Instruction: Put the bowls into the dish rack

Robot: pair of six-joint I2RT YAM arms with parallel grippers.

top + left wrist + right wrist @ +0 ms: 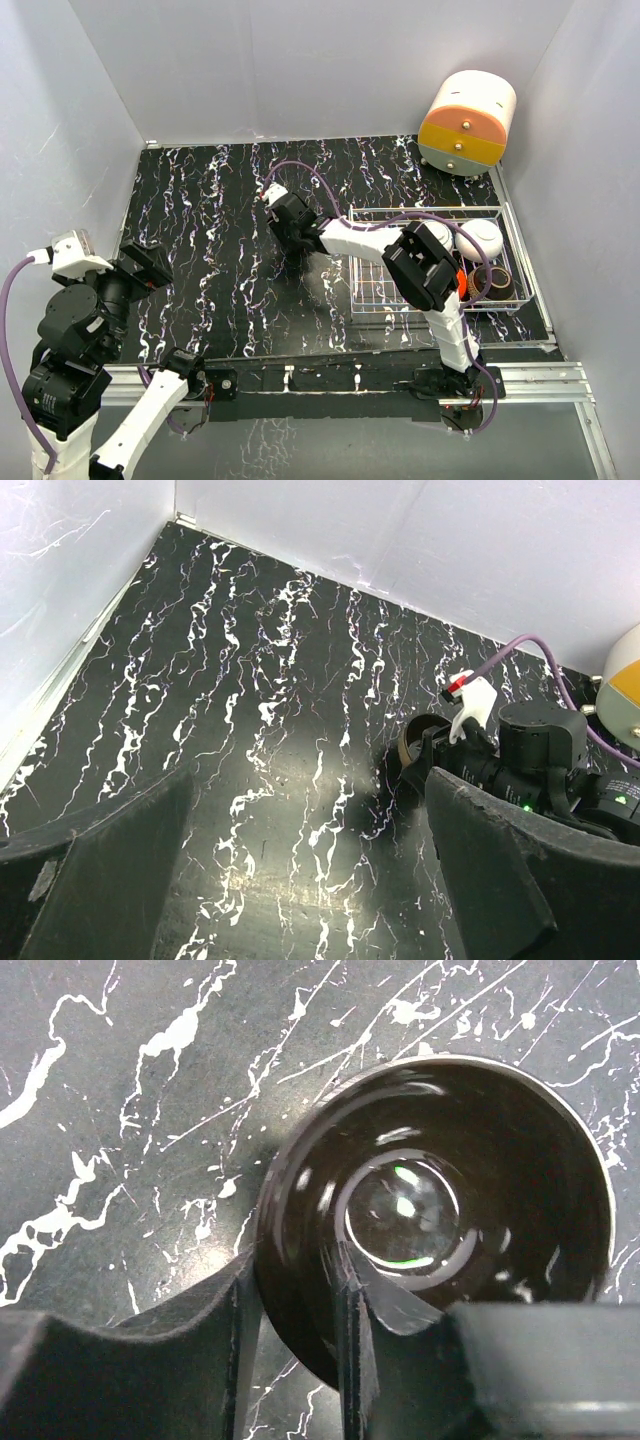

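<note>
While the left arm [75, 330] sits folded at the near left corner, the left gripper [150, 265] hangs over the black, white-veined table [220, 200] with its fingers [100, 880] released and spread wide, holding nothing. Just beyond the base of the right arm [350, 240], on the right side of the table, stands the dish rack [372, 290], a shallow basket of silver wire. In its near right corner lies the tan-gold bowl [497, 283], mouth up, and just left of it a sliver of the red-orange bowl [461, 281] shows past the arm's elbow. Farther back in the rack sits the white bowl [480, 238], with another pale round shape [437, 233] just beside it, half hidden by the arm, so I cannot tell which bowl that is. The right arm reaches left from the rack to the middle of the table, where the glossy black bowl [440, 1210] stands upright on the marbling, left of the rack and apart from it. The right gripper [297, 1265] straddles its rim: one finger [180, 1360] lies outside the wall, the other [355, 1360] reaches down inside, and the wall runs between them. They are closing on it but not yet pinching it, merely bracketing it. A purple cable [300, 168] arcs over that wrist. Farthest off, in the far right corner against the wall, stands the round cream-and-orange cabinet [467, 122], with small knobs on its orange band.
</note>
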